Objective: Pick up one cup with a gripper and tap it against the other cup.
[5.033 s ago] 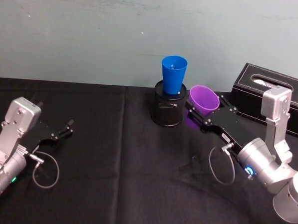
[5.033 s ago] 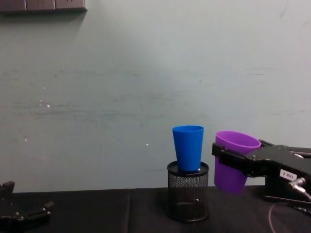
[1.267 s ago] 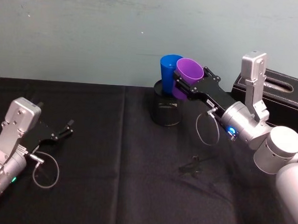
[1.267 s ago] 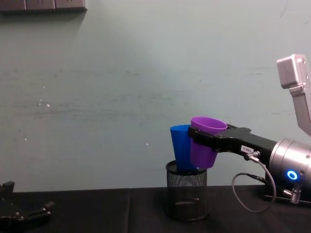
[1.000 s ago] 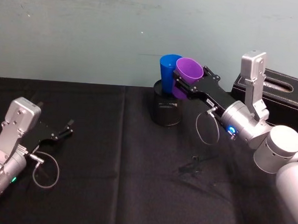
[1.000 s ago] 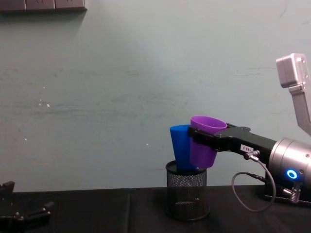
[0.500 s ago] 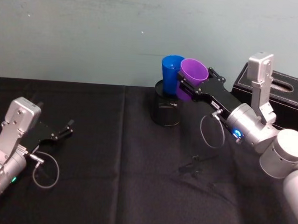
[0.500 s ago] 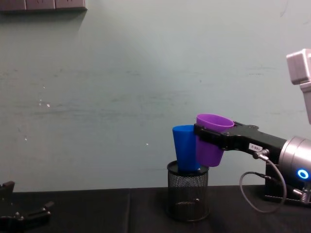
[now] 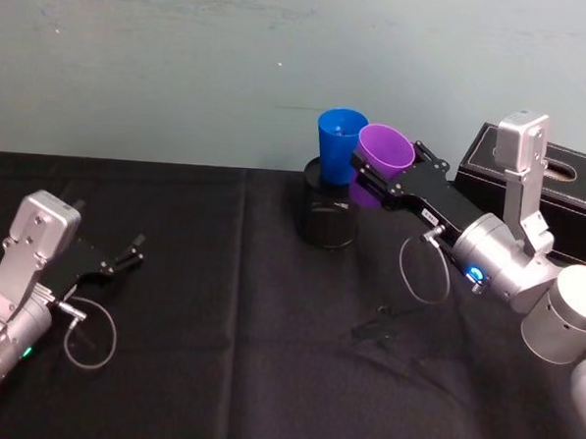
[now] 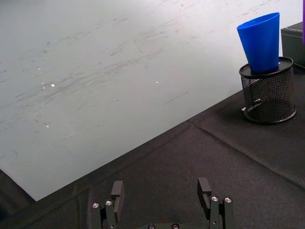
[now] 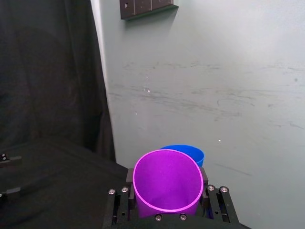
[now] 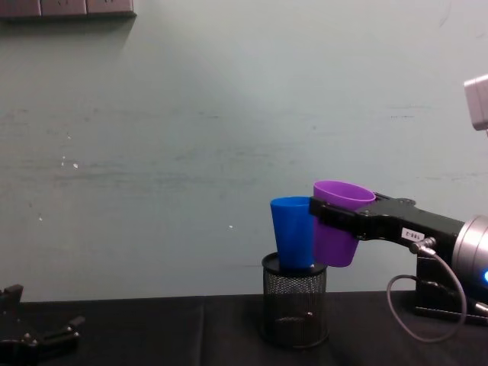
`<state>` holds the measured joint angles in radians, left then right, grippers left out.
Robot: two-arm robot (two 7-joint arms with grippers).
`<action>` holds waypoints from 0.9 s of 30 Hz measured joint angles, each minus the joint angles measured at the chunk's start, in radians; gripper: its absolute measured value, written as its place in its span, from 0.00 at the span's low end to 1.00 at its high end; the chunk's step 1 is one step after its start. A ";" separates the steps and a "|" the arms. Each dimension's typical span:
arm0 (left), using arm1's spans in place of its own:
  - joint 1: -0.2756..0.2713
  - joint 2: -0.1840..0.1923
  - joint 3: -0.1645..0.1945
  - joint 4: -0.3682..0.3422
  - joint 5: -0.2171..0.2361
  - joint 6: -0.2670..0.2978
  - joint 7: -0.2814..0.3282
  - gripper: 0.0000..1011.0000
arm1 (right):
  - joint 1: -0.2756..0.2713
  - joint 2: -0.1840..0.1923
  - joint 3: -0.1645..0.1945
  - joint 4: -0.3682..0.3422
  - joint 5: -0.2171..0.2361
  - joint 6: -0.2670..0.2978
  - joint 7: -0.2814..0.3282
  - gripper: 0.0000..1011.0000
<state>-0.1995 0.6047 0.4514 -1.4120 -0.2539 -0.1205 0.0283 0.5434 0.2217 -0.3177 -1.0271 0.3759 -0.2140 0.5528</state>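
We see a table [image 9: 220, 304] draped in black cloth, with a fold line running from its far edge toward us. On it stand a black wire-mesh pen holder [image 9: 330, 220] near the far edge and, well to its right, a black box [image 9: 574, 210].

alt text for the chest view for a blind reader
The right gripper reaches in from the right, shut on a purple cup held beside a blue cup that stands on a black mesh holder on the black table. The cups overlap here, so contact cannot be judged. The left gripper rests idle at the lower left.
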 joint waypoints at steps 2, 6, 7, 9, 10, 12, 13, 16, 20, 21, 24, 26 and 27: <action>0.000 0.000 0.000 0.000 0.000 0.000 0.000 1.00 | -0.005 0.004 0.000 -0.011 0.003 0.006 -0.002 0.73; 0.000 0.000 0.000 0.000 0.000 0.000 0.000 1.00 | -0.023 0.016 0.000 -0.043 0.013 0.019 -0.009 0.73; 0.000 0.000 0.000 0.000 0.000 0.000 0.000 1.00 | -0.026 0.018 0.000 -0.048 0.014 0.020 -0.010 0.73; 0.000 0.000 0.000 0.000 0.000 0.000 0.000 1.00 | -0.032 0.023 -0.001 -0.057 0.017 0.023 -0.013 0.73; 0.000 0.000 0.000 0.000 0.000 0.000 0.000 1.00 | -0.033 0.024 -0.001 -0.060 0.018 0.024 -0.014 0.73; 0.000 0.000 0.000 0.000 0.000 0.000 0.000 1.00 | -0.036 0.028 -0.003 -0.065 0.019 0.027 -0.016 0.73; 0.000 0.000 0.000 0.000 0.000 0.000 0.000 1.00 | -0.037 0.029 -0.003 -0.066 0.020 0.028 -0.017 0.73; 0.000 0.000 0.000 0.000 0.000 0.000 0.000 1.00 | -0.041 0.033 -0.004 -0.072 0.022 0.030 -0.019 0.73; 0.000 0.000 0.000 0.000 0.000 0.000 0.000 1.00 | -0.050 0.040 -0.006 -0.088 0.025 0.036 -0.024 0.73; 0.000 0.000 0.000 0.000 0.000 0.000 0.000 1.00 | -0.057 0.043 -0.006 -0.098 0.026 0.039 -0.025 0.73; 0.000 0.000 0.000 0.000 0.000 0.000 0.000 1.00 | -0.065 0.049 -0.006 -0.112 0.028 0.044 -0.028 0.73; 0.000 0.000 0.000 0.000 0.000 0.000 0.000 1.00 | -0.073 0.054 -0.006 -0.125 0.031 0.047 -0.031 0.73; 0.000 0.000 0.000 0.000 0.000 0.000 0.000 1.00 | -0.075 0.056 -0.006 -0.129 0.032 0.049 -0.032 0.73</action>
<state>-0.1995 0.6047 0.4514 -1.4120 -0.2539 -0.1205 0.0283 0.4682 0.2776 -0.3235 -1.1561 0.4077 -0.1654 0.5212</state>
